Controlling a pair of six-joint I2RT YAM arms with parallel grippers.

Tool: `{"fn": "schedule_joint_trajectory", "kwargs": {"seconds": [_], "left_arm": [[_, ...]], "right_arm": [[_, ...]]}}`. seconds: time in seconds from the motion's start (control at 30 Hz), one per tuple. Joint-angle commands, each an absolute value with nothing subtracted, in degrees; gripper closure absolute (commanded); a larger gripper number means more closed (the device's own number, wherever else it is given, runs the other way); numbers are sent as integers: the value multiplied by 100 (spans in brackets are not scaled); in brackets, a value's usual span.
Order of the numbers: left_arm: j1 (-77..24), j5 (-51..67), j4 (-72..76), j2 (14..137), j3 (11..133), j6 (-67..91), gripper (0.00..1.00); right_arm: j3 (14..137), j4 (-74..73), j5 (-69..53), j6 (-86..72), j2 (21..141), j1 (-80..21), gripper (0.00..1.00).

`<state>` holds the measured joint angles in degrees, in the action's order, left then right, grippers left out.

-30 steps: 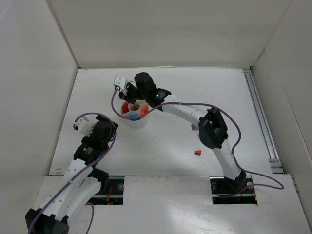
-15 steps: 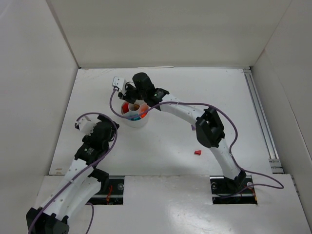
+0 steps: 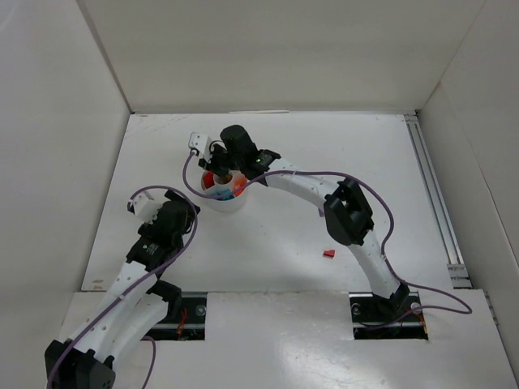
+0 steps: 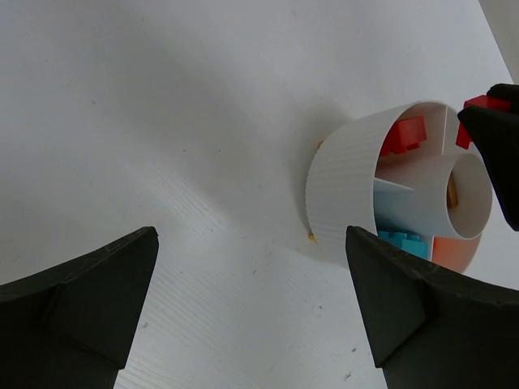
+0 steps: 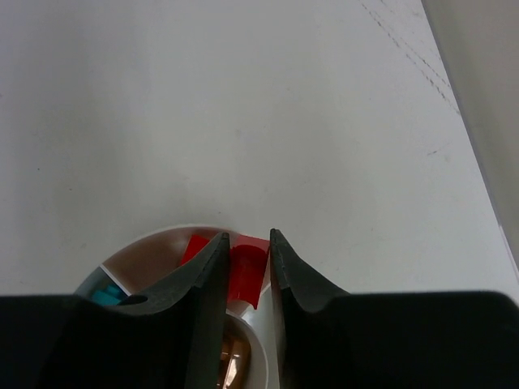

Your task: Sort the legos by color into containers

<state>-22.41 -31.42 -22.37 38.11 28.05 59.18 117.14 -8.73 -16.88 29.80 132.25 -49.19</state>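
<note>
**Red brick held over the dish – release pending**

The right claw (image 5: 247, 240) is pinching a red brick (image 5: 246, 269) between its fingertips, the jaws drawn in close on either side of it. The brick hangs directly over the far edge of the dish (image 4: 345, 186), above the wedge where other red pieces (image 4: 405, 134) lie. A neighbouring wedge holds teal bricks (image 4: 401, 241).

Step in hand, as judged: placing a red piece with its own colour. The next move calls for parting the jaws while the brick is inside the rim, so it drops into the red wedge and not the central hub or over the wall. Whether the brick clears the rim cannot be told from the wrist view.

Pose: the right arm reaches far and left across the tabletop (image 3: 268, 243), elbow raised, wrist tipped down over the dish.

The left claw (image 4: 250, 235) is spread wide and holds nothing – it hovers near the dish on its left side, pointed toward it.

One loose red brick (image 3: 328, 254) lies on the near right, beside the right forearm, unsorted.
</note>
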Motion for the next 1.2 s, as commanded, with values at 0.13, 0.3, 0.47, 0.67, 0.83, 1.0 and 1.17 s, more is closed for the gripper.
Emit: {"fn": "schedule_joint_trajectory", "kwargs": {"seconds": [0.13,0.3,0.47,0.67,0.83,1.0,1.17], "left_arm": [[-2232,-3155,-2118,3727,2769,5810,0],[-2232,-3155,-2118,3674,2769,5810,0],[-2232,-3155,-2118,3622,2769,5810,0],[-2232,-3016,-2118,3568,2769,5670,0],[-2232,-2559,-1785,3516,2769,5204,0],[-2232,-1900,-1354,3463,2821,4730,0],[-2303,-1364,-976,3463,2944,4421,0]], "right_arm": [[11698,-809,-1644,3023,13175,-4922,61],[11698,-809,-1704,3023,13122,-4922,54],[11646,-809,-1705,3023,12990,-4922,53],[11531,-809,-1705,3023,12657,-4922,53],[11172,-809,-1354,3094,11965,-4922,45],[10381,-747,-889,3155,10953,-4660,1],[9240,-747,-335,3085,9820,-4142,0]]}}
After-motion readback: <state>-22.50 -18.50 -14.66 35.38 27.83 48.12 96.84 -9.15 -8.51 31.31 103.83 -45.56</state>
